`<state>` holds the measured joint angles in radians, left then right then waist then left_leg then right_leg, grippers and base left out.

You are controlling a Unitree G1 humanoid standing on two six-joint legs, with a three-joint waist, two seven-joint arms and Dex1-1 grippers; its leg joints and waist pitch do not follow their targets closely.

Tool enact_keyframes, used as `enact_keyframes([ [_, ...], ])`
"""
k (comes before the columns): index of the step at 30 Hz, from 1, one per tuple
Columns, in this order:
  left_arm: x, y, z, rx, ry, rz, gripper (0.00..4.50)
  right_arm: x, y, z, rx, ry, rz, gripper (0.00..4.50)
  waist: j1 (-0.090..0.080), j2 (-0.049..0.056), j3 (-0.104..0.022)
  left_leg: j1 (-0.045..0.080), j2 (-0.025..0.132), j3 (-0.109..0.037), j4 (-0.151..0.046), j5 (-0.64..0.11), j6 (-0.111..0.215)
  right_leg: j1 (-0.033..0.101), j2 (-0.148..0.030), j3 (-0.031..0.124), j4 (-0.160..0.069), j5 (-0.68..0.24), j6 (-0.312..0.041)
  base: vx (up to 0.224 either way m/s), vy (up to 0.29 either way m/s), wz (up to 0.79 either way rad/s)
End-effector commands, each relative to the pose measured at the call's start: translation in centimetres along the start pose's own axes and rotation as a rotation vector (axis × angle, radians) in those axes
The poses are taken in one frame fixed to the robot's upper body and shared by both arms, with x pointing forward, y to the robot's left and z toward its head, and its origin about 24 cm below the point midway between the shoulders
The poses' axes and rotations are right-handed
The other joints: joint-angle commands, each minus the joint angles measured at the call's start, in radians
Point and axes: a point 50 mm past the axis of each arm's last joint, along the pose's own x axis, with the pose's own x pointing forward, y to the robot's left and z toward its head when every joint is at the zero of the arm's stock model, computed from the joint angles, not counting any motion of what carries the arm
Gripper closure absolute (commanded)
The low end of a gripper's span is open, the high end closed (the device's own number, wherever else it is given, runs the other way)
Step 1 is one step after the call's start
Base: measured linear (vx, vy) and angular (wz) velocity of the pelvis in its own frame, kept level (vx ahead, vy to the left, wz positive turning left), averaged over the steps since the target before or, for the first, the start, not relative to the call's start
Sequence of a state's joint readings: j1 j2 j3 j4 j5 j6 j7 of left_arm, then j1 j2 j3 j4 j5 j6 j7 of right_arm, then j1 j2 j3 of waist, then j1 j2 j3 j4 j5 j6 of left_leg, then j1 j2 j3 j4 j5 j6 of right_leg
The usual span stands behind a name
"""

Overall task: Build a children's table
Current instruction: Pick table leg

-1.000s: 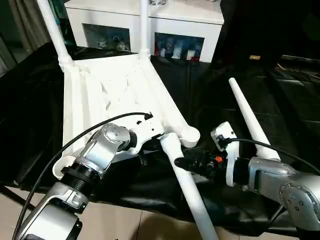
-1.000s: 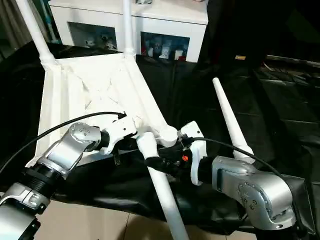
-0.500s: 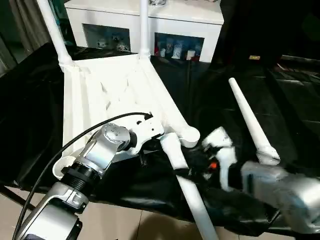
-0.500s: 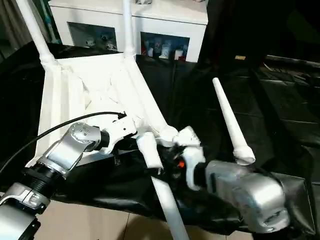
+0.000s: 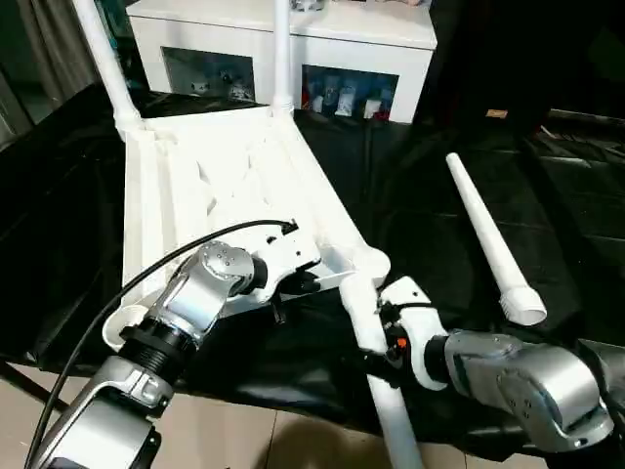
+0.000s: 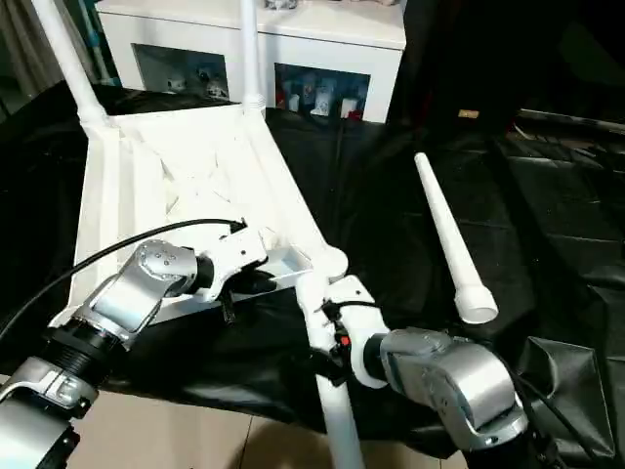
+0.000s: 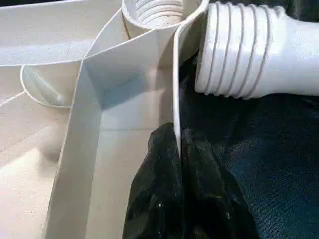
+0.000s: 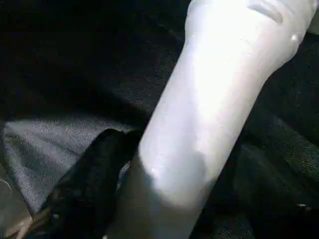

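"Two legs (image 5: pixel 110 73) are already standing in the far sockets. Where's your table (image 5: pixel 215 186)?"

"Upside down on the black cover (image 5: pixel 430 215), ribs showing, its near right corner by the front edge. Your left gripper (image 7: pixel 178 164) is pinched tight on the thin rim wall just beside that corner's socket (image 7: pixel 158 11) (it's steadying the top, nothing more)."

"And the right gripper (image 5: pixel 376 342)?"

"Its fingers sit around the third leg (image 5: pixel 376 371), which slants from the corner down past the cover's edge. You can see one dark finger beside the tube in the wrist view, but I can't tell whether they're clamped on it or just loose about it."

"So which step am I on?"

"Fitting leg three, I'd say. Its threaded end (image 7: pixel 239 52) lies right beside the socket, not in it, and it's lying over rather than upright."

"Next move?"

"You'd need a firm hold on the tube, then tip it up so the threads line up over the socket mouth, seat it and turn. The fourth leg (image 5: pixel 488 239) waits loose on the cover to your right."
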<state>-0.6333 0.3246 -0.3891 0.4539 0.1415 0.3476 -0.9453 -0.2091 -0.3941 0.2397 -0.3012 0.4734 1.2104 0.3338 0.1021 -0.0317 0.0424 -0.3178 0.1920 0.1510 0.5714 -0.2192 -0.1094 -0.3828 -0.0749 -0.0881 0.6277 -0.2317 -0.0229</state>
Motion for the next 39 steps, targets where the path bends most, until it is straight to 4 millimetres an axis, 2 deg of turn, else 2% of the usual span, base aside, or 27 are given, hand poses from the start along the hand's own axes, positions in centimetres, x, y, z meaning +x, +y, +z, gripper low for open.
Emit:
enact_keyframes([
  [1, 0.4, -0.7, -2.5, -0.053, 0.103, -0.020, 4.50, -0.2, -0.6, 0.1, 0.019, 0.006, -0.036, 1.45, 0.011, -0.004, -0.055, -0.026, 0.028, -0.004, -0.051, 0.044, 0.016, 0.075, -0.073, 0.068, -0.056, 0.143, -0.188, 0.000, 0.000, 0.00],
  [5, 0.5, -0.7, -2.3, -0.050, 0.100, -0.021, 4.50, -0.2, -0.9, 0.1, 0.040, -0.001, -0.049, 1.79, 0.011, 0.002, -0.056, -0.026, 0.027, -0.005, -0.050, 0.046, 0.013, 0.076, -0.073, 0.068, -0.055, 0.151, -0.191, 0.000, 0.000, 0.00],
  [8, 0.5, -0.5, -2.2, -0.044, 0.099, -0.020, 4.50, -0.3, -1.0, 0.1, 0.054, -0.001, -0.058, 2.00, 0.011, 0.002, -0.056, -0.024, 0.027, -0.005, -0.050, 0.040, 0.009, 0.076, -0.072, 0.068, -0.055, 0.156, -0.194, 0.000, 0.000, 0.00],
  [10, 0.5, -0.4, -2.1, -0.039, 0.098, -0.019, 4.50, -0.4, -1.1, 0.0, 0.065, -0.005, -0.064, 2.14, 0.012, 0.008, -0.056, -0.024, 0.028, -0.006, -0.051, 0.036, 0.005, 0.075, -0.072, 0.068, -0.055, 0.158, -0.197, 0.000, 0.000, 0.00],
  [13, 0.5, -0.4, -2.1, -0.032, 0.097, -0.018, 4.50, -0.5, -1.3, 0.0, 0.077, -0.013, -0.075, 2.32, 0.012, 0.006, -0.056, -0.024, 0.028, -0.006, -0.051, 0.026, 0.000, 0.077, -0.072, 0.068, -0.057, 0.150, -0.197, 0.000, 0.000, 0.00],
  [14, 0.5, -0.3, -2.0, -0.025, 0.095, -0.019, 4.50, -0.6, -1.4, 0.0, 0.085, -0.017, -0.080, 2.41, 0.013, 0.012, -0.056, -0.024, 0.028, -0.006, -0.051, 0.021, -0.003, 0.076, -0.073, 0.068, -0.057, 0.141, -0.196, 0.000, 0.000, 0.00],
  [15, 0.5, -0.3, -2.0, -0.019, 0.092, -0.020, 4.50, -0.7, -1.5, -0.1, 0.090, -0.021, -0.083, 2.45, 0.013, 0.009, -0.056, -0.024, 0.028, -0.006, -0.051, 0.017, -0.003, 0.077, -0.072, 0.068, -0.058, 0.137, -0.193, 0.000, 0.000, 0.00],
  [17, 0.5, -0.2, -2.0, -0.013, 0.086, -0.021, 4.50, -0.9, -1.5, 0.0, 0.095, -0.026, -0.081, 2.52, 0.014, 0.012, -0.055, -0.023, 0.028, -0.007, -0.052, 0.016, -0.005, 0.076, -0.072, 0.068, -0.058, 0.136, -0.193, 0.000, 0.000, 0.00],
  [19, 0.5, -0.2, -1.7, 0.020, 0.062, -0.033, 4.50, -1.3, -1.7, 0.1, 0.101, -0.042, -0.076, 2.57, 0.013, 0.010, -0.056, -0.023, 0.028, -0.006, -0.051, 0.015, -0.005, 0.077, -0.072, 0.068, -0.058, 0.137, -0.192, 0.000, 0.000, 0.00],
  [20, 0.5, -0.1, -1.4, 0.048, 0.035, -0.033, 4.50, -2.2, -2.0, 0.5, 0.126, -0.087, -0.061, 2.59, 0.014, 0.012, -0.055, -0.024, 0.028, -0.006, -0.051, 0.014, -0.002, 0.077, -0.072, 0.069, -0.060, 0.138, -0.191, 0.000, 0.000, 0.00],
  [22, 0.4, -0.1, -1.0, 0.103, -0.002, -0.050, 4.50, -3.1, -2.3, 1.0, 0.126, -0.136, -0.046, 2.60, 0.020, 0.009, -0.057, -0.025, 0.028, -0.007, -0.050, 0.014, 0.009, 0.080, -0.073, 0.069, -0.059, 0.148, -0.188, 0.000, 0.000, 0.00],
  [23, 0.4, -0.1, -0.7, 0.137, -0.028, -0.060, 4.50, -3.7, -2.4, 1.3, 0.133, -0.169, -0.024, 2.62, 0.022, 0.016, -0.058, -0.025, 0.028, -0.008, -0.049, 0.031, 0.013, 0.078, -0.072, 0.069, -0.055, 0.175, -0.186, 0.000, 0.000, 0.00],
  [24, 0.4, -0.1, -0.6, 0.141, -0.031, -0.060, 4.06, -3.8, -2.4, 1.4, 0.137, -0.174, -0.020, 2.63, 0.022, 0.016, -0.058, -0.025, 0.028, -0.008, -0.049, 0.031, 0.013, 0.078, -0.072, 0.069, -0.055, 0.175, -0.186, 0.000, 0.000, 0.00],
  [25, 0.4, 0.1, -0.3, 0.131, -0.052, -0.060, 3.95, -4.7, -2.9, 2.1, 0.160, -0.234, -0.011, 2.63, 0.022, 0.010, -0.058, -0.024, 0.028, -0.006, -0.048, 0.033, 0.013, 0.078, -0.071, 0.069, -0.055, 0.182, -0.186, 0.000, 0.000, 0.00],
  [26, 0.3, 0.2, 0.0, 0.117, -0.068, -0.059, 3.95, -5.6, -3.3, 2.7, 0.176, -0.287, -0.006, 2.64, 0.024, 0.014, -0.060, -0.022, 0.028, -0.005, -0.047, 0.035, 0.014, 0.076, -0.072, 0.069, -0.053, 0.188, -0.196, 0.000, 0.000, 0.00],
  [27, 0.3, 0.4, 0.2, 0.091, -0.082, -0.057, 3.95, -6.9, -4.0, 3.6, 0.195, -0.363, -0.012, 2.64, 0.025, 0.013, -0.058, -0.022, 0.028, -0.005, -0.047, 0.026, 0.015, 0.076, -0.072, 0.069, -0.053, 0.176, -0.205, 0.000, 0.000, 0.00],
  [29, 0.1, 0.7, 0.4, 0.085, -0.099, -0.042, 3.69, -7.5, -4.5, 4.1, 0.209, -0.405, -0.015, 2.64, 0.030, 0.013, -0.057, -0.021, 0.029, -0.004, -0.046, 0.021, 0.017, 0.073, -0.072, 0.068, -0.054, 0.147, -0.212, 0.000, 0.000, 0.00],
  [33, -1.1, 2.0, 1.5, 0.029, -0.219, 0.016, 3.47, -8.9, -5.4, 5.2, 0.225, -0.497, -0.032, 2.64, 0.036, 0.014, -0.060, -0.024, 0.027, -0.004, -0.044, 0.048, 0.021, 0.075, -0.073, 0.066, -0.052, 0.164, -0.221, 0.000, 0.000, 0.00],
  [34, -1.8, 2.9, 2.0, 0.023, -0.277, 0.069, 3.37, -9.4, -5.9, 5.7, 0.231, -0.537, -0.043, 2.64, 0.037, 0.012, -0.059, -0.024, 0.027, -0.004, -0.044, 0.049, 0.022, 0.075, -0.071, 0.066, -0.052, 0.166, -0.220, 0.000, 0.000, 0.00],
  [36, -3.0, 3.9, 2.6, -0.020, -0.365, 0.109, 3.18, -10.0, -6.3, 6.5, 0.248, -0.609, -0.050, 2.64, 0.040, 0.018, -0.061, -0.024, 0.026, -0.005, -0.042, 0.045, 0.018, 0.074, -0.073, 0.065, -0.048, 0.164, -0.226, 0.000, 0.000, 0.00],
  [39, -4.3, 4.8, 3.6, -0.126, -0.495, 0.135, 3.15, -10.8, -7.3, 7.9, 0.346, -0.757, -0.077, 2.64, 0.041, 0.020, -0.062, -0.021, 0.027, -0.002, -0.042, 0.041, 0.006, 0.070, -0.073, 0.064, -0.048, 0.151, -0.231, 0.000, 0.000, 0.00],
])
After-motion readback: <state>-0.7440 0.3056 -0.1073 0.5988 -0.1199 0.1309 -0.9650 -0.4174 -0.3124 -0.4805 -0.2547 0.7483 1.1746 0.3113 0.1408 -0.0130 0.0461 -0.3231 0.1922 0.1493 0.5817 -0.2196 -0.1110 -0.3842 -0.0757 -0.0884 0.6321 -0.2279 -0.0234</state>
